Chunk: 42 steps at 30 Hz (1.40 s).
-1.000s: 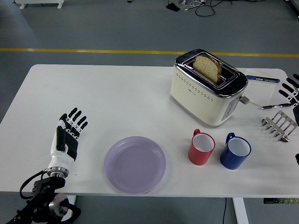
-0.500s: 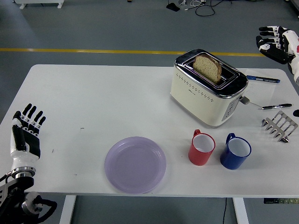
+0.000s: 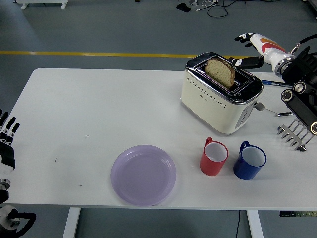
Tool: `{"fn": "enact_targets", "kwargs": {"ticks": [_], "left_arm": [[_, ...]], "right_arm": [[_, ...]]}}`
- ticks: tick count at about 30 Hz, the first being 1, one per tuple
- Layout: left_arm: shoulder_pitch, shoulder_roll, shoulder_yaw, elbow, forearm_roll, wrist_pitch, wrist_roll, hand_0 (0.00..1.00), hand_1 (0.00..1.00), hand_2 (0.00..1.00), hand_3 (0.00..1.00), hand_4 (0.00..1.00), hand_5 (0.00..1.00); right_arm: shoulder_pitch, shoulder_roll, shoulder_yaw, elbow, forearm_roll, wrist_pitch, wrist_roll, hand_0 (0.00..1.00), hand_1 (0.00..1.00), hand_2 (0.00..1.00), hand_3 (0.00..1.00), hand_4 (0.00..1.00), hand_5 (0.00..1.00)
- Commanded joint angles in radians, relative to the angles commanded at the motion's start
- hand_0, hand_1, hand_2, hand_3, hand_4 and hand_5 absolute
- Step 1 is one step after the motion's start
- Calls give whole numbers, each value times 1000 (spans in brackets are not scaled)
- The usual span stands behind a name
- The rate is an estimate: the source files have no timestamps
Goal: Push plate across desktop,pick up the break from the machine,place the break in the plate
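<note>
- My right hand hovers just behind the toaster, up and to the right of the bread. Its fingers are spread and hold nothing.
- My left hand hovers at the left edge of the surface. Its fingers point up, relaxed and empty.
- The bread stands upright in the toaster slot, with its top half sticking out. The purple plate lies near the front edge, well apart from the toaster.
- A red cup and a blue cup stand side by side to the right of the plate, in front of the toaster. A metal rack and two pens lie at the right, under my forearm.
- I think the danger is in the approach: if my fingers come too low, they can hit the toaster rim or crush the soft slice. A weak pinch may drop it back into the slot.
- On the way to the plate, my arm passes over the cups and may knock them.
- Compared with half a second ago, my right hand has come from the far right corner toward the toaster, and my left hand has drawn back to the edge. The plate has not moved.
</note>
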Motion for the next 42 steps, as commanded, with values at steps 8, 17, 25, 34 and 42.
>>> {"fn": "enact_targets", "kwargs": {"ticks": [8, 17, 25, 34, 42], "left_arm": [[-1, 0, -20, 3, 2, -32, 33, 807, 819, 853, 807, 506, 998], [-9, 0, 4, 10, -4, -30, 33, 806, 815, 850, 804, 510, 998], [-16, 3, 17, 14, -7, -29, 31, 806, 815, 848, 803, 511, 998], [-30, 8, 39, 20, -12, -26, 27, 805, 814, 847, 803, 511, 998], [-32, 9, 55, 25, -16, -25, 26, 805, 808, 847, 801, 511, 998]], "right_arm": [[67, 76, -50, -88, 22, 22, -1, 857, 831, 861, 865, 777, 417], [151, 162, -157, -261, 26, 18, -20, 834, 809, 834, 841, 782, 423], [210, 217, -242, -375, 58, 40, -41, 783, 762, 767, 802, 787, 434], [248, 259, -378, -466, 145, 45, -53, 719, 711, 696, 779, 785, 431], [254, 277, -460, -505, 202, 37, -57, 427, 504, 504, 629, 755, 423]]}}
